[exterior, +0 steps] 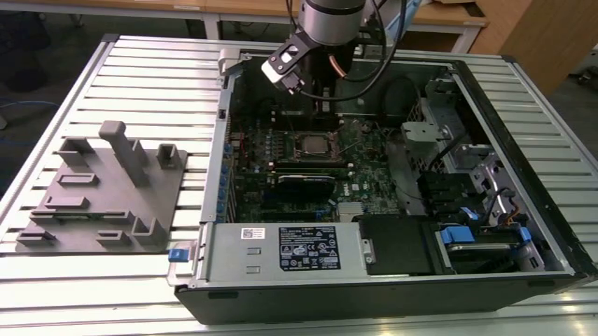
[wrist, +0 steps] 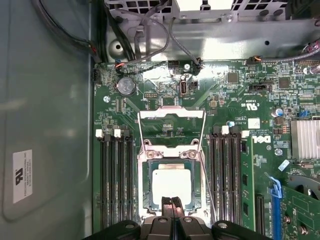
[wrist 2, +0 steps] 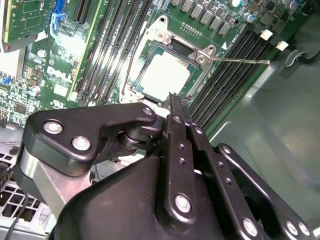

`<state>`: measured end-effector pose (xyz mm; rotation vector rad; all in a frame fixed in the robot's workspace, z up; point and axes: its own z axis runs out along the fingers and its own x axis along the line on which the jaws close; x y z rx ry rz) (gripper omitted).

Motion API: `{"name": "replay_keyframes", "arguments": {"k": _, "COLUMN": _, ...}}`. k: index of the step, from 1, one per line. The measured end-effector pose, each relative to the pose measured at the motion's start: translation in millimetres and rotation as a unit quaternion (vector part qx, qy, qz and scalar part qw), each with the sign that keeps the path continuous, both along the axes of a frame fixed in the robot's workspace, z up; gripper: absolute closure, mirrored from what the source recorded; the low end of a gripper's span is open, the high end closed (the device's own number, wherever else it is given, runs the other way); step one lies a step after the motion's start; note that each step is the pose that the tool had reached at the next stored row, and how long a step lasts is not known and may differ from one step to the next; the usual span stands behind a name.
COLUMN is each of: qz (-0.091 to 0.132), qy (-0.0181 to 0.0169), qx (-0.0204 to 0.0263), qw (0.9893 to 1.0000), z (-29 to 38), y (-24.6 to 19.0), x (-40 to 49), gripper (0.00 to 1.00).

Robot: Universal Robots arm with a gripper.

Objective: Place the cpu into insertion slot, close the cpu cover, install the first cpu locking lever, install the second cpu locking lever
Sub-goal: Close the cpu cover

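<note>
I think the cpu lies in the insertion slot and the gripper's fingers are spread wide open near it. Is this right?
Not fully. The cpu lies in the insertion slot, but the gripper has its fingers closed together, not spread wide. The first wrist view shows this.

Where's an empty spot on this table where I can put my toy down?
The ribbed table is bare beyond the grey fixture and on its near side, both at the exterior view's left of the computer case. Inside the case it is crowded: circuit board, cables, and the gripper close over the cpu.
</note>
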<state>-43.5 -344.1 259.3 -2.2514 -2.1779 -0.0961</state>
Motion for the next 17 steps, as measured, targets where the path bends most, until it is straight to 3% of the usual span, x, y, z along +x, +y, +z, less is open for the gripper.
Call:
{"name": "replay_keyframes", "arguments": {"k": 8, "qz": 0.000, "qy": 0.0000, "qx": 0.0001, "qw": 1.0000, "z": 0.5, "y": 0.0, "x": 0.4, "gripper": 0.89}}
{"name": "replay_keyframes", "arguments": {"k": 17, "qz": 0.000, "qy": 0.0000, "qx": 0.0000, "qw": 1.0000, "z": 0.2, "y": 0.3, "x": 7.7, "gripper": 0.89}}
